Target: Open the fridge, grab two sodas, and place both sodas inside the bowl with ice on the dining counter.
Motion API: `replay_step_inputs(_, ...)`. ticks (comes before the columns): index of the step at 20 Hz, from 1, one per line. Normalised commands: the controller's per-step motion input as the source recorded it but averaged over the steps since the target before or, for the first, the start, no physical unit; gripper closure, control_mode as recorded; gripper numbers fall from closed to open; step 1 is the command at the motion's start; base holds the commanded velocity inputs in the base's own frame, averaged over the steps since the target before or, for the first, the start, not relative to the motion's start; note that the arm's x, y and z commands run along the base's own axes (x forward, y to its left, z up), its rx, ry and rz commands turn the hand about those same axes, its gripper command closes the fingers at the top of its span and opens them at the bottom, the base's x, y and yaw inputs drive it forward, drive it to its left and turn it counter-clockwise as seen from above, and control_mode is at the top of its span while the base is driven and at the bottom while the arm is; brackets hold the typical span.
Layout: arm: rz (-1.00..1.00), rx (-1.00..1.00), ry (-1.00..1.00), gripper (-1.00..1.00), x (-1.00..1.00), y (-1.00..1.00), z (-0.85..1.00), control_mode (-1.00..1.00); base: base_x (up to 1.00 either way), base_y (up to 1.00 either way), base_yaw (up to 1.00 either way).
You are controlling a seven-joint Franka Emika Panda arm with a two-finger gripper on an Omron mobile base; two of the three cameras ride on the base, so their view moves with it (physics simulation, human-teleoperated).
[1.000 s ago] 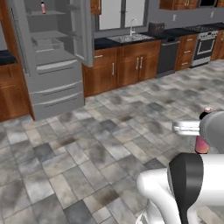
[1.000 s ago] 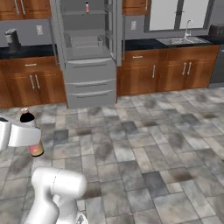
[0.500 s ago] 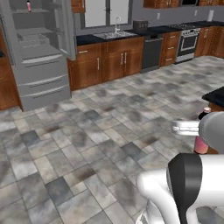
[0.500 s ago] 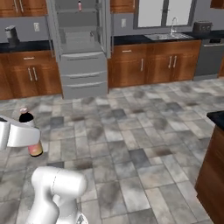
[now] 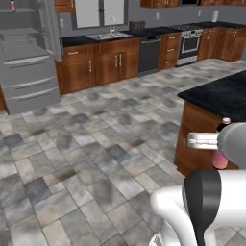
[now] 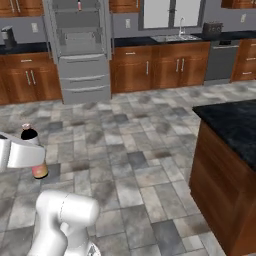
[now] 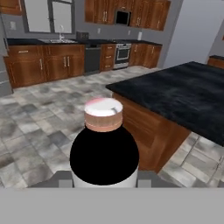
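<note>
My gripper [image 7: 104, 178] is shut on a soda [image 7: 104, 151], a slim bottle with a black neck and a pink cap, held upright close in front of the hand camera. The same soda [image 5: 220, 159] hangs beside the wrist, its pink body showing below my gripper [image 5: 218, 144]. From the other side the soda [image 6: 32, 136] sits in my gripper [image 6: 25, 152] above the floor. The dining counter [image 5: 218, 96] [image 6: 235, 125] [image 7: 183, 94] stands just ahead to the right. The fridge [image 5: 29, 53] [image 6: 80, 50] stands open far back, with another soda [image 6: 79, 5] on its top shelf. The bowl with ice is out of view.
Wooden wall cabinets with black tops run along the back wall, with a sink [image 5: 108, 34], a dishwasher [image 5: 150, 53] and a stove [image 5: 190, 42]. Grey tiled floor [image 5: 96, 153] lies between me and the dining counter's wooden side [image 6: 220, 185].
The base has driven and turned, so the whole scene shifted: the fridge slid away to the left and the dining counter came into view. The soda stays in my shut gripper.
</note>
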Motion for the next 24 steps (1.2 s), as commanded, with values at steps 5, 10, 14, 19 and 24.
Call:
replay_step_inputs(5,0.0,0.0,0.0,1.0,0.0,0.0,0.0,1.0,-0.57,-1.0,0.0)
replay_step_inputs(10,0.0,0.0,0.0,1.0,0.0,0.0,0.0,1.0,-0.3,-1.0,0.0)
replay_step_inputs(14,0.0,0.0,0.0,1.0,0.0,0.0,0.0,1.0,-0.02,-1.0,0.0)
replay_step_inputs(19,0.0,0.0,0.0,1.0,0.0,0.0,0.0,1.0,0.0,-1.0,0.0)
replay_step_inputs(24,0.0,0.0,0.0,1.0,0.0,0.0,0.0,1.0,0.0,-1.0,0.0)
